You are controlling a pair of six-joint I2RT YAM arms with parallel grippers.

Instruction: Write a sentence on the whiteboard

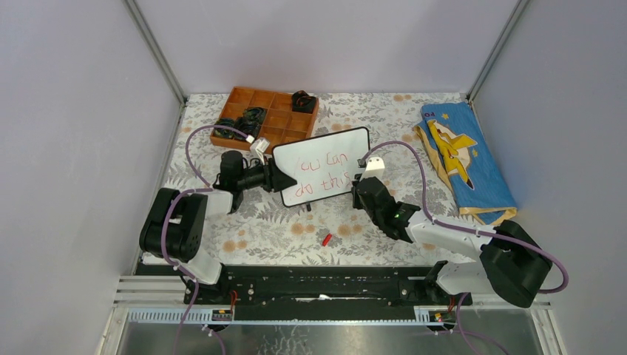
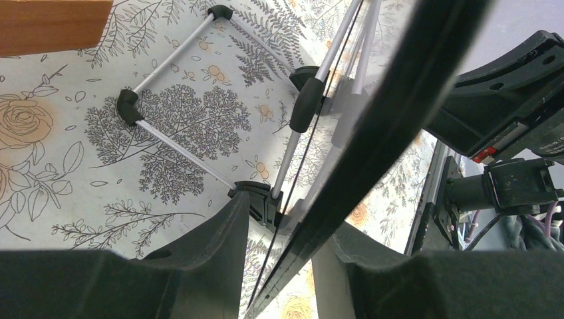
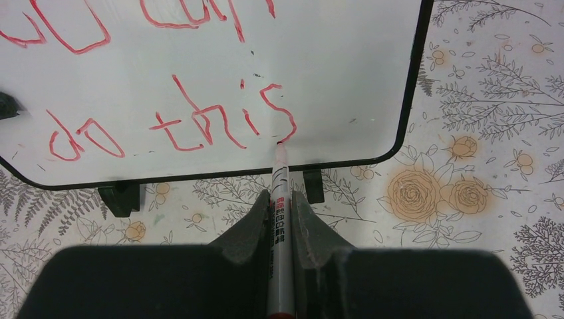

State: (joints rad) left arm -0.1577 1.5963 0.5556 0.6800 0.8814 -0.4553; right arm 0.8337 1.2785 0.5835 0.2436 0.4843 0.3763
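**Board Clamped, Marker Held**

Top view: the orange tray (image 1: 238,91) holds dark items (image 1: 251,118) in several compartments; the whiteboard (image 1: 325,151) stands near it.
Left wrist: the left gripper (image 2: 286,240) clamps the board's edge.
Right wrist: the right gripper (image 3: 281,211) pinches a marker (image 3: 281,174), tip touching the sentence (image 3: 183,126).

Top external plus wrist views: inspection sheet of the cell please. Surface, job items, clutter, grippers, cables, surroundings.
Surface: floral tablecloth, no spills seen.
Job's things: whiteboard propped on its stand; sentence in red, two lines, "you can do this"; red marker with its tip at the end of the last "s".
Clutter: orange tray at far left holding dark parts; blue cloth at right; small red piece, possibly a cap, near the front.
Grippers: left gripper clamped on the whiteboard's left edge; right gripper shut on the red marker.
Cables: purple cables loop above both arms, clear of the board.
Surroundings: plain grey walls.
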